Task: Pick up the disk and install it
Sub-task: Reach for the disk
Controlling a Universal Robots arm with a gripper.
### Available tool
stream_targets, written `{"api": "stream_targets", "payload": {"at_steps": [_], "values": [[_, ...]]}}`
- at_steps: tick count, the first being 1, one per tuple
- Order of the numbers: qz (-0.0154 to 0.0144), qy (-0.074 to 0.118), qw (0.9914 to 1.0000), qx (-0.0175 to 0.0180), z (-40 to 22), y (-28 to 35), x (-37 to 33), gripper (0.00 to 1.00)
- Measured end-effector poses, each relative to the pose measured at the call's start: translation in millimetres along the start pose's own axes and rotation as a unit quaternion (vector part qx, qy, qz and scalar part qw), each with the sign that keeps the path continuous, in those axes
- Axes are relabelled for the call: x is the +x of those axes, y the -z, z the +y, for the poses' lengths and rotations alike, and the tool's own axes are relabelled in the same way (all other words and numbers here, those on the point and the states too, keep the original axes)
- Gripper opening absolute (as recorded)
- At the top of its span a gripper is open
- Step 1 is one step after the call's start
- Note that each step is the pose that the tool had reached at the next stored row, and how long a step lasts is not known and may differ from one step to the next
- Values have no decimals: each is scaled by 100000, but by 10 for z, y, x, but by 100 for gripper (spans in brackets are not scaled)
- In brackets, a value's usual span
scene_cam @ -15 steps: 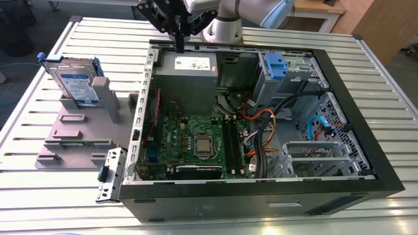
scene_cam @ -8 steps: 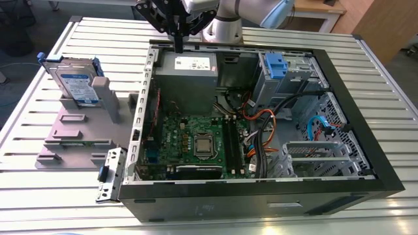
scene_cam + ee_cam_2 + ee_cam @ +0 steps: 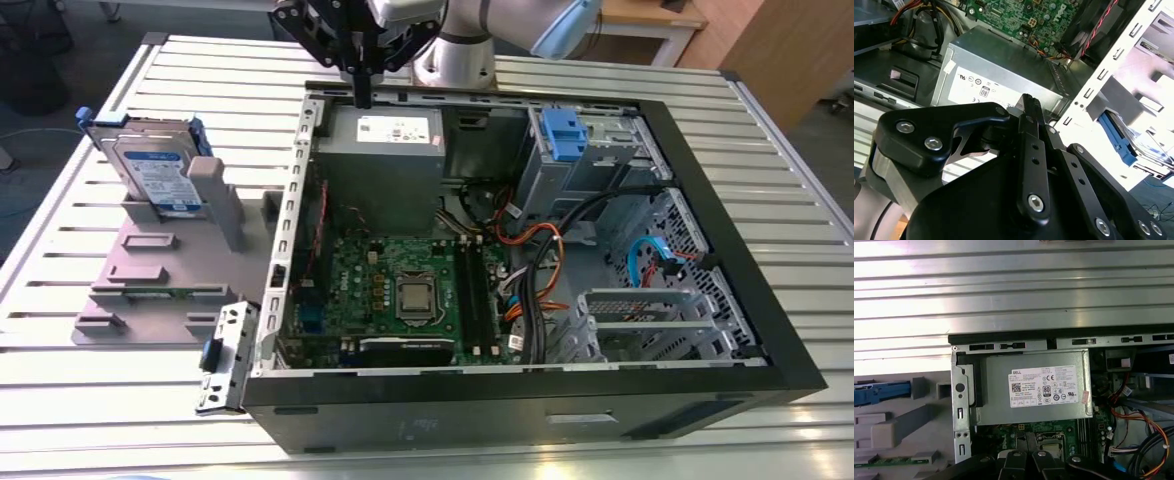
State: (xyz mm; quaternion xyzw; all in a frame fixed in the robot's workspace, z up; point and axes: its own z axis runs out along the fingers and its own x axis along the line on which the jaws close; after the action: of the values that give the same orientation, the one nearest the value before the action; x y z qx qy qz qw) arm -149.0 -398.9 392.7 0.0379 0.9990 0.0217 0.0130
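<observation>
- A slatted metal table (image 3: 80, 400) is carrying everything, with wooden furniture (image 3: 787, 50) standing behind it.
- An open computer case (image 3: 747, 335) is lying on its side on the table, with its board (image 3: 400, 290) facing up.
- A grey stand (image 3: 147, 290) is sitting on the table just beside the case, on the exterior view's left.
- A grey box (image 3: 387, 160) (the one wearing a white sticker) is sitting in the case's far corner, next to the board; the first wrist view is looking straight down on the box (image 3: 1034, 390).
- The disk (image 3: 154, 175) is standing on edge in the stand, outside the case and well apart from the gripper.
- The gripper (image 3: 360, 92) is hanging at the case's far rim, above the box, with its fingers (image 3: 1029, 125) pressing together and gripping nothing.
</observation>
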Motion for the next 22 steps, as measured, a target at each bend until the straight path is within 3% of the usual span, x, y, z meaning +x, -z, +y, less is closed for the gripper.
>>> {"api": "stream_targets", "payload": {"at_steps": [22], "values": [[-2,-2,100000,-4,-4,-3,54,11]]}}
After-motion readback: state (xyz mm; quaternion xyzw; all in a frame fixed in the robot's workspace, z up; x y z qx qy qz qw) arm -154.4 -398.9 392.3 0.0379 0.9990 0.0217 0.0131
